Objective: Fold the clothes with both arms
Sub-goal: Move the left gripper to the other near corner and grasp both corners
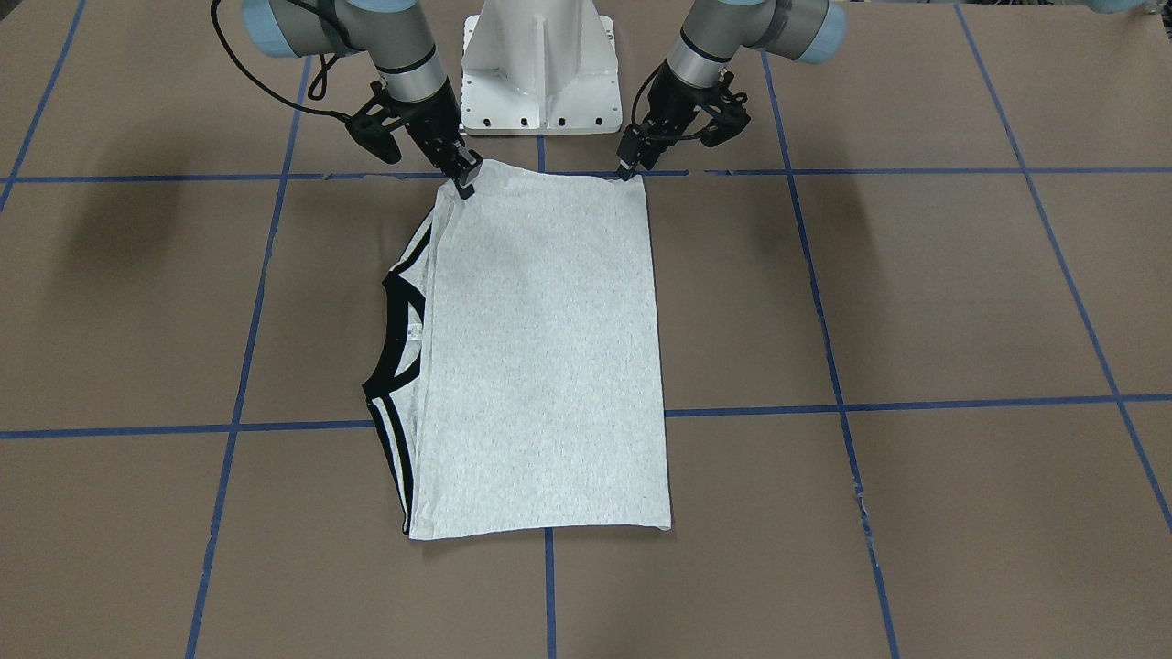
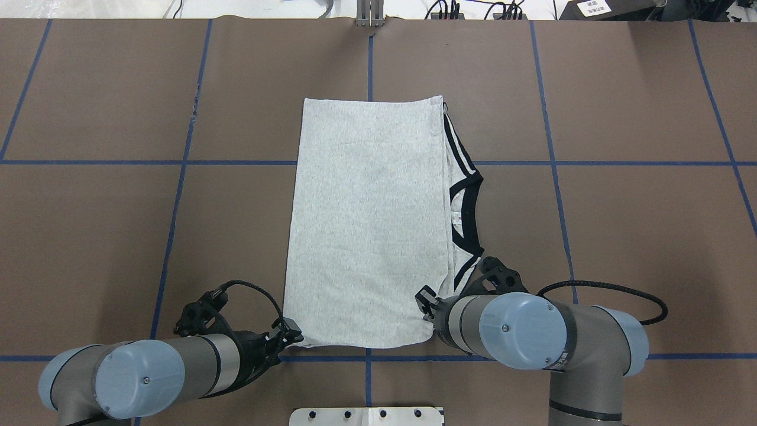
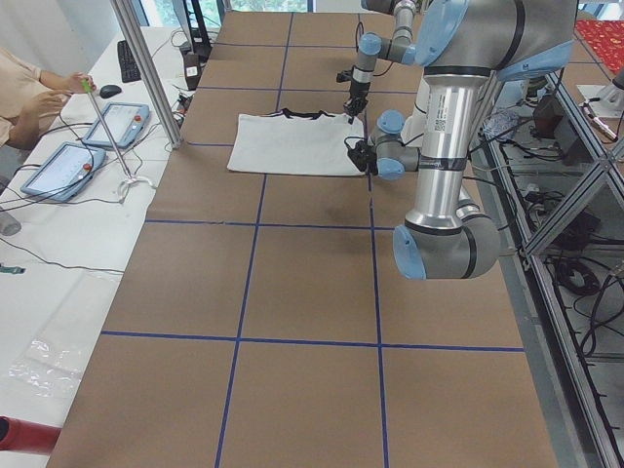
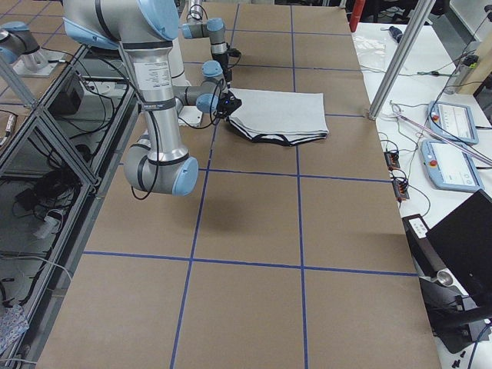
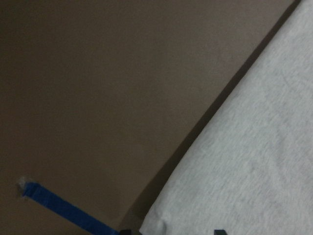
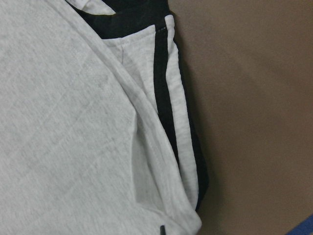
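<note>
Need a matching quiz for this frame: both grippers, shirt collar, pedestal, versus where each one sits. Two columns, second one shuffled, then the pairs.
Things:
1. left gripper
2. right gripper
3. collar
4. pedestal base

Places:
A. on the T-shirt edge toward the robot's right
B. between the two arms, off the T-shirt
C. at the T-shirt's plain grey corner nearest the robot
D. at the T-shirt's corner nearest the robot on the collar side

Pairs: 1-C, 2-D, 3-A, 4-B
</note>
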Controlling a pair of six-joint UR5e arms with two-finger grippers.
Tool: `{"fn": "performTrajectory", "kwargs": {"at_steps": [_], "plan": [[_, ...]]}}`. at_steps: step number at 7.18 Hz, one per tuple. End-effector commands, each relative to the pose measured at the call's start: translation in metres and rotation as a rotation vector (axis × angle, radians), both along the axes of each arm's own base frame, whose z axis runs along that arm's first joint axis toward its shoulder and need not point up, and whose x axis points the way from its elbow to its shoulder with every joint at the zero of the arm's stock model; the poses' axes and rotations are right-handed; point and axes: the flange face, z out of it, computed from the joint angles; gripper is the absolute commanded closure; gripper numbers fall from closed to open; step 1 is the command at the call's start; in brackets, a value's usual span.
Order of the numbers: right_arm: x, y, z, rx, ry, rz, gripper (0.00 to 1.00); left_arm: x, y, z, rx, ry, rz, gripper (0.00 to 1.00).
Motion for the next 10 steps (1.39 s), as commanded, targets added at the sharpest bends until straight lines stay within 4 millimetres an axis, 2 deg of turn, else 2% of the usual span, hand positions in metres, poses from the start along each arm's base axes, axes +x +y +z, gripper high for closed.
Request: {"fn": "performTrajectory", "kwargs": {"at_steps": [1,6,8,9,10], "plan": [[0.0010,0.0002,-0.0018,0.001,-0.004,0.000,1.00,0.0014,0.0010,0.0012,0.000,-0.004,0.002,0.35],[0.0010,0.0002,-0.0018,0.001,-0.004,0.000,1.00,0.0061,0.0003,0.0086,0.013,-0.025,0.009,0.37],[0.0009,0.0009,-0.0010,0.001,-0.002,0.000,1.00,0.0063,0.0003,0.0092,0.015,-0.030,0.010,0.47],[0.0012,0.0003,-0.0010,0.001,-0.003,0.000,1.00,0.0065,0.0003,0.0084,0.015,-0.028,0.010,0.66],[0.0008,0.0000,-0.0003,0.001,-0.001,0.001,1.00,0.0062,-0.0005,0.0084,0.015,-0.028,0.009,1.00]]}}
